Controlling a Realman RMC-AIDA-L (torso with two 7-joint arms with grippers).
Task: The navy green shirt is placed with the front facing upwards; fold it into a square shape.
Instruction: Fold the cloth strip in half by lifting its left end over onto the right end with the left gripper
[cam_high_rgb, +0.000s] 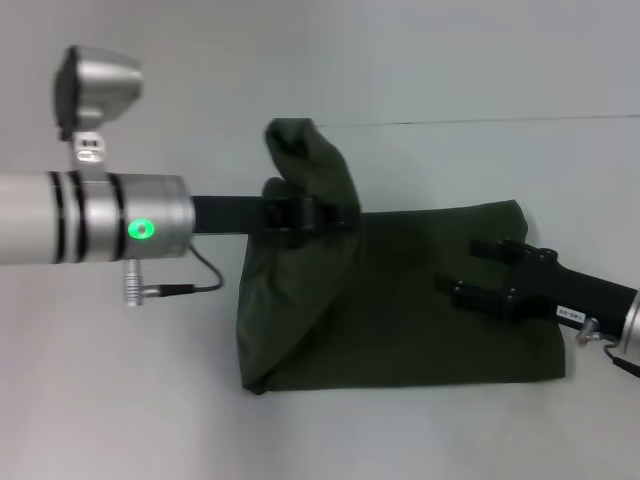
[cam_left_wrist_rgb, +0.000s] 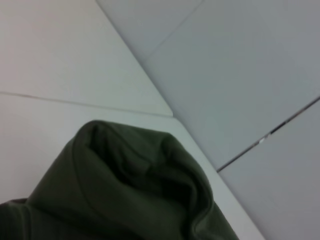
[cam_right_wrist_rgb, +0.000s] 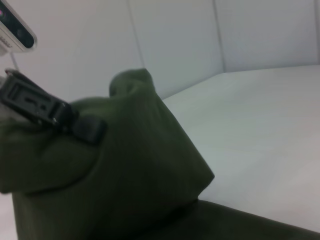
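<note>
The navy green shirt (cam_high_rgb: 420, 310) lies on the white table, its right part flat. Its left part is gathered and pulled up into a peak (cam_high_rgb: 305, 150). My left gripper (cam_high_rgb: 308, 216) is shut on that lifted fold, above the shirt's left side. The left wrist view shows the bunched cloth (cam_left_wrist_rgb: 135, 190). Over the shirt's right part my right gripper (cam_high_rgb: 458, 266) is open, with nothing between its fingers. In the right wrist view the raised shirt (cam_right_wrist_rgb: 125, 170) hangs from the left gripper (cam_right_wrist_rgb: 55, 115).
The white table (cam_high_rgb: 120, 400) extends around the shirt on all sides. A seam line (cam_high_rgb: 500, 122) runs across it behind the shirt. My left arm's cable (cam_high_rgb: 200, 275) hangs close to the shirt's left edge.
</note>
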